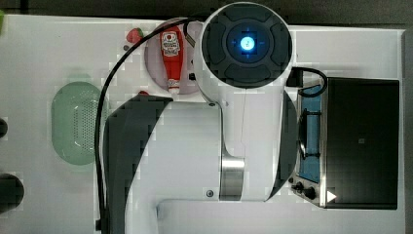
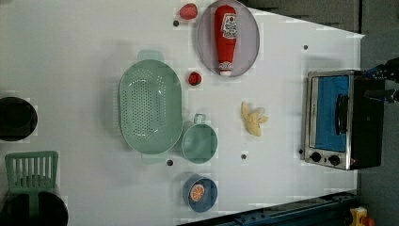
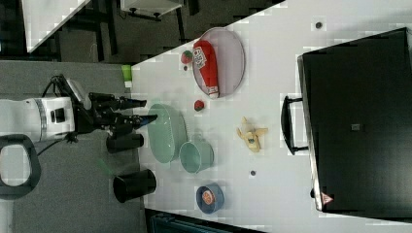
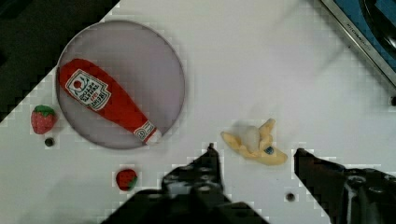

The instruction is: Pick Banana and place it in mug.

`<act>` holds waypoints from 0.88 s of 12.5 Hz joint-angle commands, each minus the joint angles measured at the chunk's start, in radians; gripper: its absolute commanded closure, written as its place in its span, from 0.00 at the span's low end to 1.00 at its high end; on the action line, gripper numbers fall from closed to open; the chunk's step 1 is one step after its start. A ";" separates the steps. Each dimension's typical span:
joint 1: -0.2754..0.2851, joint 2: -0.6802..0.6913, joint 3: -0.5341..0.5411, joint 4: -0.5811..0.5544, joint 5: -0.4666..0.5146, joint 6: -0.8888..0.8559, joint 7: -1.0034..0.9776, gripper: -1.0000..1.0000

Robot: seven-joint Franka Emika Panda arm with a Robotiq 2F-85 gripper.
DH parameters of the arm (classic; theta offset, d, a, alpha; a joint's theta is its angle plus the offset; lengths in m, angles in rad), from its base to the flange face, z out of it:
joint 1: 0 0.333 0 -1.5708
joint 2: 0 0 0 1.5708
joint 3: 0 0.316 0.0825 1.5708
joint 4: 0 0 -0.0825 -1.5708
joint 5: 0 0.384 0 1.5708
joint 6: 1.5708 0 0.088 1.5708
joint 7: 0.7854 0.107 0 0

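Observation:
The banana (image 2: 253, 120) is a small, pale yellow, half-peeled piece lying on the white table (image 2: 70, 56) between the mug and the toaster oven. In the wrist view the banana (image 4: 254, 142) shows between my two dark fingertips. The mug (image 2: 199, 142) is round and pale green with a stub handle, and it stands upright against the green basket; it holds nothing. My gripper (image 3: 143, 110) hangs open well above the table with nothing in it, and in the wrist view the gripper (image 4: 255, 150) frames the banana. The banana (image 3: 251, 135) and the mug (image 3: 197, 155) lie apart.
A ketchup bottle (image 2: 226, 37) lies on a grey plate (image 2: 249, 47), with strawberries (image 2: 195, 78) nearby. A perforated green basket (image 2: 150, 106) touches the mug. A blue dish with an orange slice (image 2: 200, 193) and a toaster oven (image 2: 341, 120) flank the open middle.

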 commanded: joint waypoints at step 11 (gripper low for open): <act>0.013 -0.192 -0.033 -0.364 0.012 0.069 -0.124 0.00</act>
